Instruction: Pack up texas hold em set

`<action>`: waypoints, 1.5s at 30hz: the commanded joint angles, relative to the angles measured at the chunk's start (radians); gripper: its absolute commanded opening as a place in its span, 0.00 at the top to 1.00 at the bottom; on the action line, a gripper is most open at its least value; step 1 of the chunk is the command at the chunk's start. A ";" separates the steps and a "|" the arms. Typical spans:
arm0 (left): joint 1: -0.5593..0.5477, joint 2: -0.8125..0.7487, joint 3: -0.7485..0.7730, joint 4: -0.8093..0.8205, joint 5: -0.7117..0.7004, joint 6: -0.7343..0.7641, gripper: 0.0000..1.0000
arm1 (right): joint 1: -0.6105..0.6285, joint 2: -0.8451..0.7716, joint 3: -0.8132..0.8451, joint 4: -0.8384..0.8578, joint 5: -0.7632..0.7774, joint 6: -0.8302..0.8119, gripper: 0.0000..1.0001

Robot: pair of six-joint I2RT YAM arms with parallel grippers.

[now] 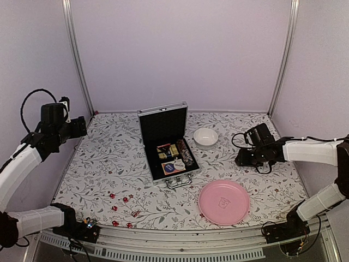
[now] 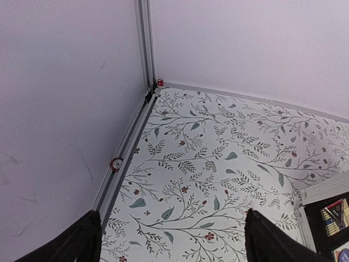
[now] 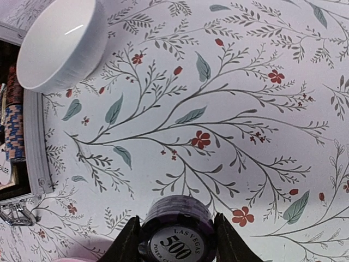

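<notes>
Case (image 1: 166, 143) sits mid-table, open, with the lid standing upright toward the back wall and the metal handle (image 1: 179, 181) facing the arms, so things can be loaded from above. The shell is ribbed silver metal with a black lining. Inside are card boxes (image 1: 168, 153) and a row of dark chips (image 1: 185, 152) along its right side (I can't tell how full that slot is).

Right gripper (image 3: 175, 243) has both black fingers clamped on a short chip stack (image 3: 175, 229), one finger on each side of the round rim. The top chip is purple-edged with a dark centre marked 500 in white. My guess is the grip across the rims keeps the stack together as one roll, ready to go into the chip row. It hangs to the right of the case, past the white bowl (image 1: 205, 136), which is smooth, glossy and round.

Left gripper (image 2: 172, 243) has its fingers wide apart with nothing between them. It is held high over the far left corner of the table (image 1: 109, 158), on the move.

Dice (image 1: 125, 200) are tiny red cubes scattered loose on the flower-print cloth at front left, not yet packed. The pink plate (image 1: 223, 202), flat and smooth, lies at front right, apart from the case.
</notes>
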 commanded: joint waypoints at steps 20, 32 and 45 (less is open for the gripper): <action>-0.887 0.230 -0.035 0.430 0.354 -0.831 0.24 | 0.428 -0.206 -0.090 0.481 -0.156 -0.213 0.64; -0.893 0.468 0.031 0.606 0.567 -0.890 0.25 | 0.607 -0.076 0.038 0.540 -0.107 -0.286 0.64; -0.891 0.546 0.048 0.599 0.605 -0.921 0.48 | 0.639 -0.034 0.048 0.575 -0.085 -0.323 0.64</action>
